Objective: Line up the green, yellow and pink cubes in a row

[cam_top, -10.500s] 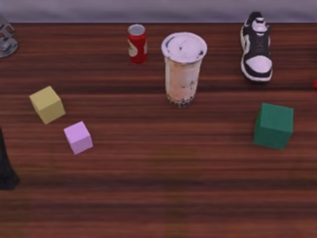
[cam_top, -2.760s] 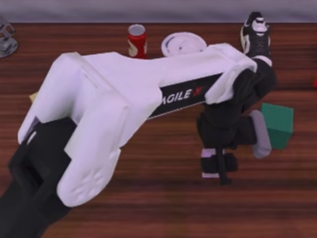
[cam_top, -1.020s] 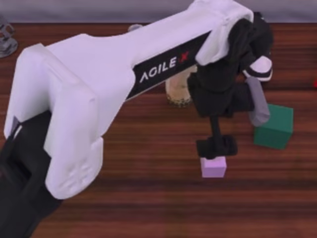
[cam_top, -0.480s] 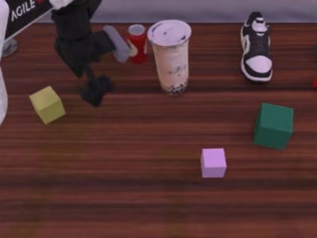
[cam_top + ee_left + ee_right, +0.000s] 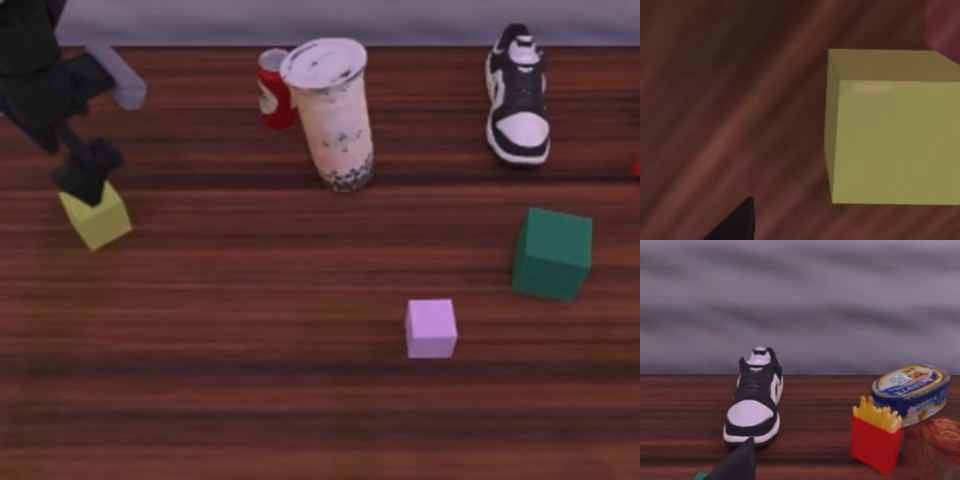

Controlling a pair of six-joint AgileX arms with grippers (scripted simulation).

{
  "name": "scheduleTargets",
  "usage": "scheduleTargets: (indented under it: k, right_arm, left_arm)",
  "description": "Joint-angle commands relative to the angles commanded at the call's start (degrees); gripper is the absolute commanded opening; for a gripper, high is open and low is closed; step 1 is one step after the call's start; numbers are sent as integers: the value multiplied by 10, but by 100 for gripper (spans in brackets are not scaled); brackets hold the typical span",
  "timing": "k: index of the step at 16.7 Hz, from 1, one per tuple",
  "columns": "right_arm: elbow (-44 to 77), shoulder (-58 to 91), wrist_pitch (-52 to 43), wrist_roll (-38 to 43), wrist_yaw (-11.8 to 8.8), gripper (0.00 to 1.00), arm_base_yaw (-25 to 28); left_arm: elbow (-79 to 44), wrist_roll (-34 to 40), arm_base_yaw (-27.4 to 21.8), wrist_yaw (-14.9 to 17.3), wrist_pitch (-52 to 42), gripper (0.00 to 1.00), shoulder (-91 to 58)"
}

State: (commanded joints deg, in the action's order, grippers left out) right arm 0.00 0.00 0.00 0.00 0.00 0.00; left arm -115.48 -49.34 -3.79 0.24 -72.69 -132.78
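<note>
Top view: our left gripper (image 5: 88, 172) hangs over the yellow cube (image 5: 96, 218) at the table's left; we cannot tell its jaw gap. Pink cube (image 5: 431, 328) sits near the green cube (image 5: 552, 253) at right.

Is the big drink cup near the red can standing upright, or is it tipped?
Tipped. In the top view the drink cup leans, with its lid end toward the red can and its base offset to the right.
</note>
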Motion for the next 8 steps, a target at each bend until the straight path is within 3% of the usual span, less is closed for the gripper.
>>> scheduleTargets:
  k: [4, 8]
  right_arm:
    - [0, 0, 0, 0, 0, 100, 0]
    - [0, 0, 0, 0, 0, 100, 0]
  left_arm:
    - [6, 1, -1, 0, 9, 100, -4]
    - [60, 0, 0, 0, 84, 100, -23]
